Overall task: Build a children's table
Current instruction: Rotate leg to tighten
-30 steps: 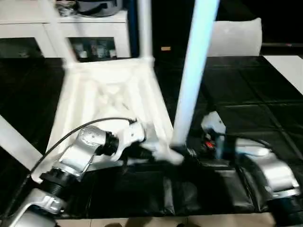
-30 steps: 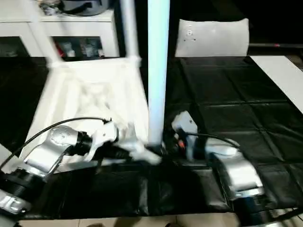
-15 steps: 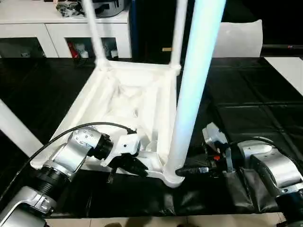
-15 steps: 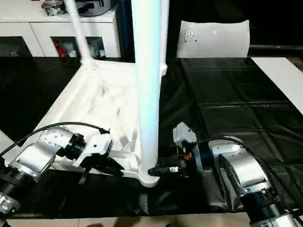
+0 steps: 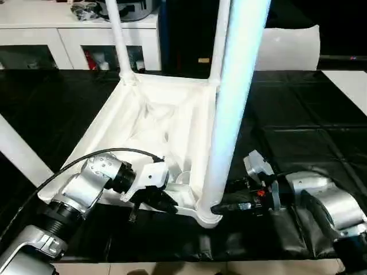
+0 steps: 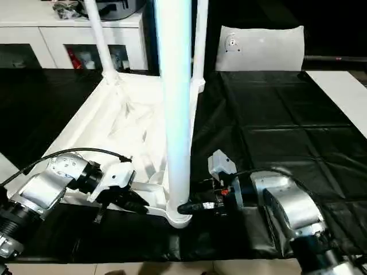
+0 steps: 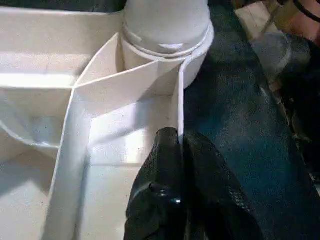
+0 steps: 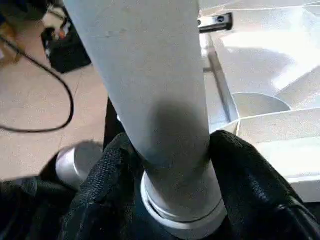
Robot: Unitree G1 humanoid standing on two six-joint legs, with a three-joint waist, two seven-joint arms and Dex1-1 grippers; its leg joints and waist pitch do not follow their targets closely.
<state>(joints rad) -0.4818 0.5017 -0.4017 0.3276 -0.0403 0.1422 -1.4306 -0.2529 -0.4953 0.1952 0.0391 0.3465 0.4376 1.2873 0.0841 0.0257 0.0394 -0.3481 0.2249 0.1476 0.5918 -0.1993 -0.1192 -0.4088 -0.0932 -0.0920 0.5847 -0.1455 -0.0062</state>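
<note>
My left jaws pinch the upturned white table top's near rim wall. My right jaws clasp the base of the upright leg in the corner socket at 5 o'clock on the top, above the black counter.

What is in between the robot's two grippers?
The table's near corner: left gripper pinches its rim, right gripper hugs the leg socketed there, seen in both eye views.

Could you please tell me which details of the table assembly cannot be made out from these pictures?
- Tops of the long tapered white legs: cut off by the head views' upper edge.
- Depth of the near leg in its round corner socket: hidden by the socket wall.
- Contents of the white cabinet: too small.
</note>
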